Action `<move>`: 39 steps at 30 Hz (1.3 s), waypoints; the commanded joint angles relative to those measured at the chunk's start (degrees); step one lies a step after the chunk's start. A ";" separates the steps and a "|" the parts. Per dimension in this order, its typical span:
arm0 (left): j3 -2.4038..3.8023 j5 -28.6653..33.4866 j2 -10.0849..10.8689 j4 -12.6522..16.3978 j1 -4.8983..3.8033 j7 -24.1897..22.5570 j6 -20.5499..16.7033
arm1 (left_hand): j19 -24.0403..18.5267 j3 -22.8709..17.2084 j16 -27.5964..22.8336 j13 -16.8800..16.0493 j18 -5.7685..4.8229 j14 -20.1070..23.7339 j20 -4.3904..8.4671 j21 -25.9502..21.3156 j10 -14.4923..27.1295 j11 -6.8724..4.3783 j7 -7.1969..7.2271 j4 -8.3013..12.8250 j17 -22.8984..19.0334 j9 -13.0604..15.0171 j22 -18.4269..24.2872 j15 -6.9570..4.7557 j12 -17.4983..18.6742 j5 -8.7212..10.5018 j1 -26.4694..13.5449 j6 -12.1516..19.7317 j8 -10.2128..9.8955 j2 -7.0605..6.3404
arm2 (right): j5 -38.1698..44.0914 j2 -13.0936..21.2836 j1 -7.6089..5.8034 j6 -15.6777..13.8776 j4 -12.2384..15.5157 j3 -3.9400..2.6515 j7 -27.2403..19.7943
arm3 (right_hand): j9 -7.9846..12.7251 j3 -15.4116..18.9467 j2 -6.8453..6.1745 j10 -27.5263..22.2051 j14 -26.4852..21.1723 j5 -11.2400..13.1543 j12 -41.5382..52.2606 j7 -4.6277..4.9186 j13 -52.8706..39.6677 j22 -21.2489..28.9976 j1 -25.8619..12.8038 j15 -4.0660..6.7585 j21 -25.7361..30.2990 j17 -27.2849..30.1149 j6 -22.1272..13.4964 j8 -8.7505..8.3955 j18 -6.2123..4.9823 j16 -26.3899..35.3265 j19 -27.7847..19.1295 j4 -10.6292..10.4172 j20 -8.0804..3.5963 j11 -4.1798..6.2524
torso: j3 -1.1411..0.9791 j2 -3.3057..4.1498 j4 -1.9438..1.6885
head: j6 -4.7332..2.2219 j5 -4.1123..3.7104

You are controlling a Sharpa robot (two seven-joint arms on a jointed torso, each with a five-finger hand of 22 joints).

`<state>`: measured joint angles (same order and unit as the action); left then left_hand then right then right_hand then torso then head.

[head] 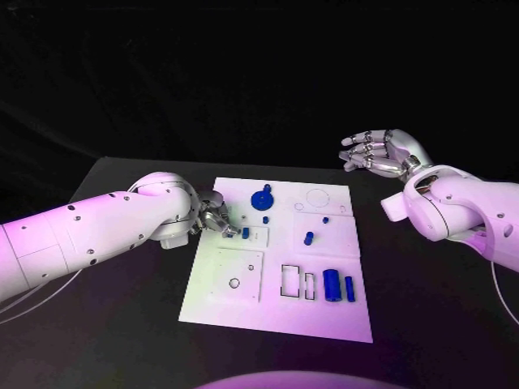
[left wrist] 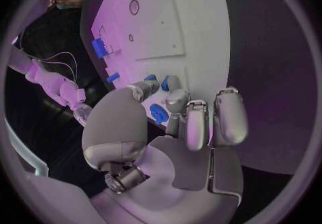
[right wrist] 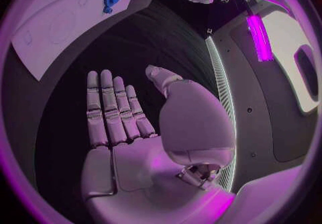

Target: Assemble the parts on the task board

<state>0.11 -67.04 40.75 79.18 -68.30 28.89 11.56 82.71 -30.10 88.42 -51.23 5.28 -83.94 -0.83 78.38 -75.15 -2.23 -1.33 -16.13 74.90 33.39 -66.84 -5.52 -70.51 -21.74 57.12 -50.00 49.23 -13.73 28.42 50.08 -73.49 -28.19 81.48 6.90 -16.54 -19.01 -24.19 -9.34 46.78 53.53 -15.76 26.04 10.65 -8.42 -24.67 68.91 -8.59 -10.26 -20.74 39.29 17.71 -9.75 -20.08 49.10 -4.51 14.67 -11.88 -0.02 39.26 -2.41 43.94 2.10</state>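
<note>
Nearest on the white task board (head: 213, 304): two long blue parts (head: 332, 285) lying side by side by some empty slots, no writing to read on the plate. Further up, a small blue peg (head: 309, 238) in the middle. At the board's left edge, the left hand (head: 216, 217) with fingers down by a small blue piece (head: 246, 232); cannot tell if pinched or just touched. Beyond that, a round blue disc part (head: 262, 198). Farthest, off the board's right corner, the right hand (head: 380, 151) up in the air, fingers apart, holding nothing
</note>
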 commanded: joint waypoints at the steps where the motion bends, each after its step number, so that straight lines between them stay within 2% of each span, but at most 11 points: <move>1: -0.02 0.37 0.15 0.34 0.13 -0.13 -0.19 | 0.07 0.41 0.14 0.06 -0.76 -5.06 0.41 -0.24 0.39 -0.13 -0.39 -0.07 10.97 -0.09 0.02 -0.24 0.07 0.24 -0.38 0.09 -0.22 0.02 | -0.12 0.01 0.05 0.86 0.01 -0.01 -0.81 | 0.05 0.20 -0.06 -0.51 -0.27 -0.27 0.34 5.05 0.06 0.06 -0.57 -0.21 0.20 0.08 -0.31 0.36 -0.54 0.20 -0.01 0.00 0.20 -0.01 | 0.02 0.01 0.01 | -0.02 -0.03; 9: 0.38 0.31 0.70 1.18 0.13 -0.17 -0.82 | 0.06 1.97 0.13 0.13 -0.74 -5.06 0.40 -0.29 0.48 -0.09 -0.44 -0.51 10.94 -0.13 0.08 -0.22 0.13 0.34 -0.71 0.11 -0.28 0.13 | -0.15 0.01 0.12 0.87 -0.05 0.00 -0.83 | 0.08 0.35 -0.03 -0.56 -0.29 -0.32 0.39 5.06 0.14 0.14 -0.71 -0.23 0.26 0.12 -0.34 0.38 -0.53 0.24 -0.01 -0.13 0.21 -0.02 | 0.00 0.01 0.02 | -0.13 -0.08; 18: 1.60 -1.02 1.33 2.61 0.12 -0.22 -1.38 | -0.13 2.76 -0.06 1.26 -0.63 -4.92 0.40 -0.62 1.09 -0.02 -0.51 -0.50 10.41 -0.17 0.64 -0.17 0.75 0.30 -0.72 0.40 -0.42 0.22 | -0.17 0.02 0.22 0.77 -0.15 0.00 -0.83 | 0.12 0.51 0.09 -0.61 -0.28 -0.42 0.48 5.07 0.26 0.26 -0.89 -0.24 0.33 0.18 -0.38 0.43 -0.54 0.28 0.01 -0.32 0.23 -0.03 | -0.03 0.00 0.02 | -0.16 -0.12; 24: 2.54 -1.20 1.80 3.54 0.09 -0.32 -2.72 | -0.48 3.67 -0.33 3.23 -0.47 -4.73 0.32 -1.17 2.38 0.20 -0.78 -0.45 9.70 -0.21 1.53 -0.01 1.90 0.10 -0.20 1.26 -0.67 0.71 | -0.18 -0.02 0.25 0.75 -0.20 0.00 -0.82 | 0.12 0.51 0.09 -0.61 -0.28 -0.42 0.48 5.07 0.26 0.26 -0.89 -0.24 0.33 0.18 -0.38 0.43 -0.54 0.28 0.01 -0.32 0.23 -0.03 | -0.04 0.00 0.00 | -0.12 -0.19; 28: 3.21 -1.25 2.23 4.41 0.05 -0.46 -4.04 | -0.81 4.46 -0.52 4.84 -0.32 -4.61 0.21 -1.69 3.49 0.45 -1.06 -0.46 9.25 -0.22 2.35 0.18 2.82 0.01 0.24 2.03 -0.85 0.77 | -0.18 -0.03 0.26 0.74 -0.24 0.00 -0.82 | 0.12 0.51 0.09 -0.61 -0.28 -0.42 0.48 5.07 0.26 0.26 -0.89 -0.24 0.33 0.18 -0.38 0.43 -0.54 0.28 0.01 -0.32 0.23 -0.03 | -0.04 0.01 0.03 | -0.11 -0.28; 31: 3.54 -0.80 2.45 5.05 0.02 -1.10 -6.77 | -1.08 4.85 -0.69 6.28 -0.19 -4.50 0.13 -2.13 4.43 0.65 -1.27 -0.47 8.81 -0.26 3.07 0.33 3.63 -0.03 0.53 2.59 -1.01 0.88 | -0.18 -0.03 0.27 0.73 -0.25 0.00 -0.82 | 0.12 0.51 0.09 -0.61 -0.28 -0.42 0.48 5.07 0.26 0.26 -0.89 -0.24 0.33 0.18 -0.38 0.43 -0.54 0.28 0.01 -0.32 0.23 -0.03 | -0.04 0.04 0.05 | -0.11 -0.29; 34: 3.68 0.45 2.38 5.24 -0.01 -3.71 -9.77 | -3.34 5.39 -2.38 14.14 0.80 -3.35 -0.27 -5.65 9.87 1.59 -2.34 -0.49 5.01 -0.63 8.68 1.14 8.60 -0.21 2.17 5.11 -1.92 0.95 | -0.19 -0.02 0.28 0.71 -0.24 0.00 -0.83 | 0.12 0.51 0.09 -0.61 -0.28 -0.42 0.48 5.07 0.26 0.26 -0.89 -0.24 0.33 0.18 -0.38 0.43 -0.54 0.28 0.01 -0.32 0.23 -0.03 | -0.06 0.01 -0.01 | -0.11 -0.46; 35: 3.69 0.94 2.23 5.24 -0.02 -5.24 -11.09 | -7.73 5.32 -6.36 19.23 2.38 -0.32 -0.97 -12.06 15.65 3.00 -4.11 -0.15 -2.94 -1.26 18.24 2.53 13.08 -0.11 5.28 8.54 -3.19 0.57 | -0.19 -0.02 0.28 0.71 -0.23 0.00 -0.83 | 0.12 0.51 0.09 -0.61 -0.28 -0.42 0.48 5.07 0.26 0.26 -0.89 -0.24 0.33 0.18 -0.38 0.43 -0.54 0.28 0.01 -0.32 0.23 -0.03 | -0.07 -0.01 -0.04 | -0.11 -0.51; 36: 3.64 1.25 2.07 5.23 -0.02 -6.65 -12.11 | -10.77 5.15 -9.17 19.90 3.44 1.93 -1.61 -16.64 17.37 3.87 -4.80 -0.01 -8.04 -1.61 24.69 3.12 14.17 -0.14 7.42 9.89 -3.62 0.59 | -0.19 -0.02 0.28 0.70 -0.22 0.00 -0.83 | 0.12 0.51 0.09 -0.61 -0.28 -0.42 0.48 5.07 0.26 0.26 -0.89 -0.24 0.33 0.18 -0.38 0.43 -0.54 0.28 0.01 -0.32 0.23 -0.03 | -0.07 -0.03 -0.08 | -0.09 -0.55; 38: 3.34 1.58 1.68 5.23 -0.02 -10.09 -14.54 | -12.19 4.49 -10.91 21.01 3.89 3.44 -2.37 -19.19 19.61 4.73 -5.81 0.93 -10.85 -2.42 27.65 3.86 15.81 -0.26 11.24 11.75 -4.57 0.57 | -0.19 -0.03 0.28 0.71 -0.21 0.00 -0.85 | 0.15 0.64 0.15 -0.65 -0.29 -0.49 0.54 5.08 0.35 0.35 -1.01 -0.25 0.39 0.22 -0.41 0.46 -0.54 0.32 0.03 -0.44 0.24 -0.04 | -0.02 -0.01 -0.10 | -0.11 -0.56; 39: 3.10 1.49 1.42 5.19 -0.02 -12.18 -15.89 | -15.43 3.69 -13.99 22.26 4.68 6.32 -3.08 -23.93 21.95 5.30 -6.80 1.75 -15.85 -3.15 33.76 4.61 17.82 -0.07 13.93 12.62 -5.28 0.56 | -0.19 -0.03 0.28 0.72 -0.20 0.00 -0.85 | 0.15 0.64 0.15 -0.65 -0.29 -0.49 0.54 5.08 0.35 0.35 -1.01 -0.25 0.39 0.22 -0.41 0.46 -0.54 0.32 0.03 -0.44 0.24 -0.04 | 0.00 0.00 -0.12 | -0.13 -0.68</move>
<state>3.32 -67.00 42.56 84.20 -68.31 24.57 2.24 68.44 -26.24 75.49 -29.48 9.34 -78.53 -3.57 56.27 -54.19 2.88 -7.68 -14.77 60.71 30.53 -35.45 -1.21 -53.48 -21.74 69.94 -37.95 44.22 -13.16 28.12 50.08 -73.25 -28.18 81.22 6.91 -16.74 -18.95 -23.88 -9.21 46.36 53.52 -15.96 26.26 10.65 -8.11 -24.37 68.31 -8.59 -10.26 -20.62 39.29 17.94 -9.75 -20.08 49.10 -4.83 14.67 -11.88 -0.06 39.27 -2.46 43.84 1.57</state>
